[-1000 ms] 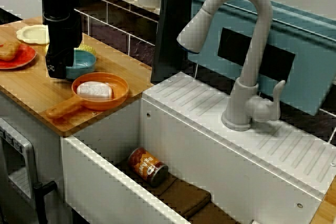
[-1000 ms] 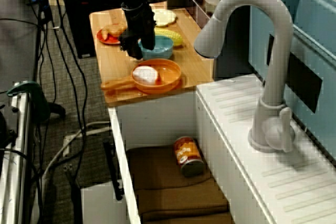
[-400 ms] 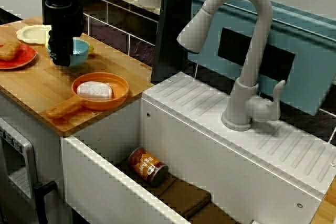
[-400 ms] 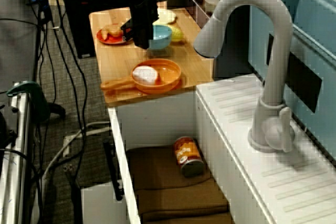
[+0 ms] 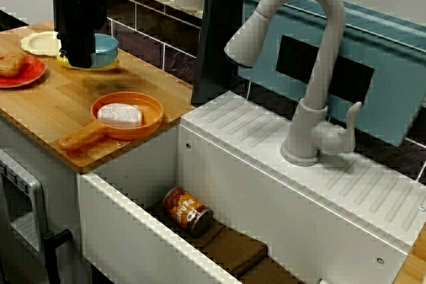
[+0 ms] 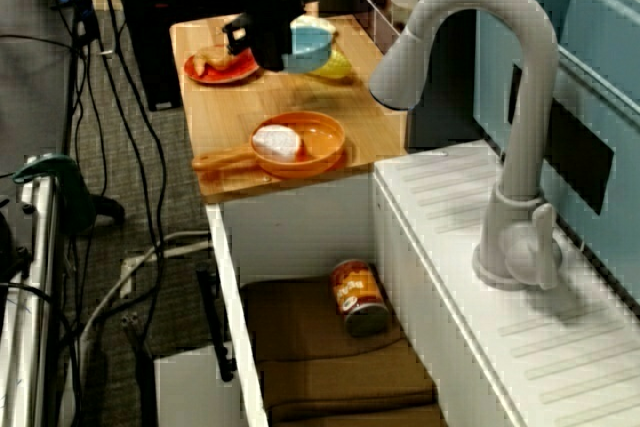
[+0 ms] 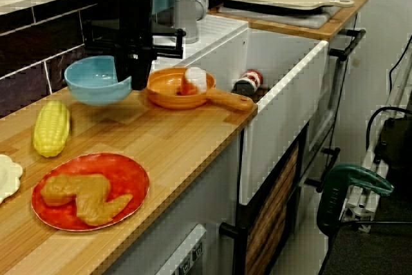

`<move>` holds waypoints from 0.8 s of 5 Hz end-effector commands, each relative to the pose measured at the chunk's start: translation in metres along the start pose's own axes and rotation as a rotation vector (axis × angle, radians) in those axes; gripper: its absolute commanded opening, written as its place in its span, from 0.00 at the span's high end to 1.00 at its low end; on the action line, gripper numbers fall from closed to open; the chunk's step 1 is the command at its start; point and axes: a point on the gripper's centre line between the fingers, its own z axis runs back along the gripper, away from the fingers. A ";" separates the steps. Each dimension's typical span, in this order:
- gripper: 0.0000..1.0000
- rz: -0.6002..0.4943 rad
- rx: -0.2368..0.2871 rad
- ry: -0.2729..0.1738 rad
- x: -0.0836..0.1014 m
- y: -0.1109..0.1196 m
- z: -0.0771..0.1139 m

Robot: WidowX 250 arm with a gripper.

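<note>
The fingers (image 7: 138,74) are clamped on one side of the rim of the blue bowl (image 7: 93,80), holding it in the air just behind the orange pan (image 7: 172,88) and above the desk (image 7: 174,140). Gripped by one edge only, the bowl could tilt or slip free and drop near the corn (image 7: 51,127) farther from the pan. How deep the pinch sits is hard to see.

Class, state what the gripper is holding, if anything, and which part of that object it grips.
The gripper holds the blue bowl by its rim, on the side away from the tiled wall, clear of the wooden counter.
</note>
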 end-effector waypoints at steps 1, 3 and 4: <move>1.00 -0.132 0.082 -0.010 0.009 0.003 0.034; 1.00 -0.365 0.059 -0.040 0.027 -0.018 0.045; 1.00 -0.412 0.032 -0.073 0.028 -0.025 0.051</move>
